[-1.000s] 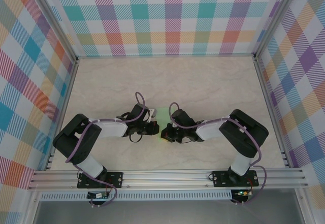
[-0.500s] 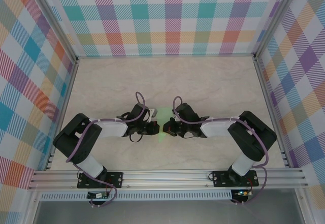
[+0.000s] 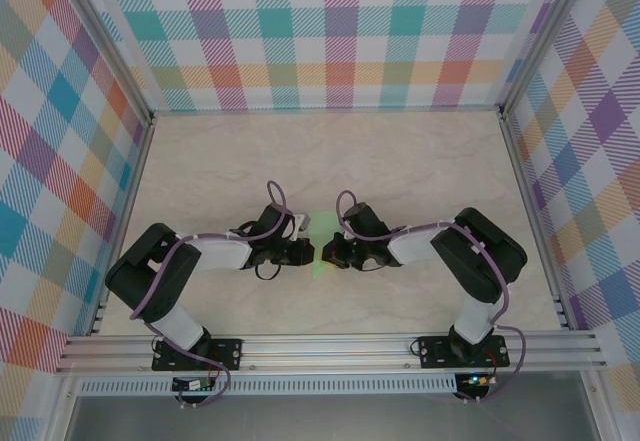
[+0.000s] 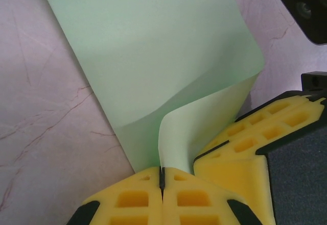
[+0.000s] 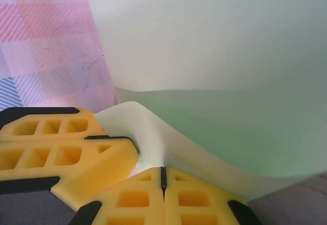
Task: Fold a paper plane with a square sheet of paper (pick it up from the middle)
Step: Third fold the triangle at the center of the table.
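Here the paper (image 4: 153,56) lies mostly flat on the bench (image 4: 46,123), with one edge curled up off the surface into a soft standing fold. The left gripper (image 4: 162,176) is clenched on that raised edge, its yellow pads pressed together with the paper pinched between them. The right gripper (image 5: 163,176) grasps the paper the same way (the sheet bends up in a smooth curve there). Both grippers sit over the paper, just beside each other.

Left claw (image 4: 162,178) and right claw (image 5: 163,176) face each other, both clamped tight, tips side by side.
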Robot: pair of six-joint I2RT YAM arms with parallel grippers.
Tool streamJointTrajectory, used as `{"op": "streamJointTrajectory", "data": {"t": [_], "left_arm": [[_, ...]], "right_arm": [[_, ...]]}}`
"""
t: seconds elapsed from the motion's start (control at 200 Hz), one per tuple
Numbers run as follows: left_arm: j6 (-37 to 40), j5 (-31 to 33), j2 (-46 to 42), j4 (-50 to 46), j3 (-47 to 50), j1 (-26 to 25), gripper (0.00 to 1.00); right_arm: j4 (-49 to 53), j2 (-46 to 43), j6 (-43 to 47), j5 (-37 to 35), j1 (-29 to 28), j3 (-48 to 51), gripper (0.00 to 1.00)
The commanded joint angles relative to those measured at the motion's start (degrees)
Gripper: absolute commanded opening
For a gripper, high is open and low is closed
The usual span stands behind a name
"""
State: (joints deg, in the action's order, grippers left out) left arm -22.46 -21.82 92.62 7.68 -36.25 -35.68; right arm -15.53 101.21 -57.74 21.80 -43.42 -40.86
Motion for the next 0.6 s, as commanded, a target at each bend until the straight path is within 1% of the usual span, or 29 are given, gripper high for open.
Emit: {"op": "streamJointTrajectory", "data": {"t": [0.0, 0.11, 0.205, 0.41, 0.595], "left_arm": [[1.6, 1.5, 2.5, -5.1, 0.5, 0.4, 0.04], [1.7, 1.6, 2.6, -5.2, 0.5, 0.4, 0.04], [1.7, 1.5, 2.7, -5.2, 0.4, 0.4, 0.04], [1.6, 1.6, 2.4, -5.3, 0.5, 0.4, 0.04], [1.8, 1.6, 2.4, -5.7, 0.4, 0.4, 0.04]], "right_arm": [[2.0, -2.0, 1.7, 0.0, 0.6, -0.9, 0.04], [3.1, -5.3, 2.8, 0.5, 2.2, -0.8, 0.05], [3.1, -5.8, 3.8, 1.7, 3.5, -1.0, 0.05], [3.2, -2.8, 4.7, 2.4, 5.1, -1.8, 0.05], [6.3, -0.5, 6.8, -1.0, 5.5, -2.4, 0.03]]}}
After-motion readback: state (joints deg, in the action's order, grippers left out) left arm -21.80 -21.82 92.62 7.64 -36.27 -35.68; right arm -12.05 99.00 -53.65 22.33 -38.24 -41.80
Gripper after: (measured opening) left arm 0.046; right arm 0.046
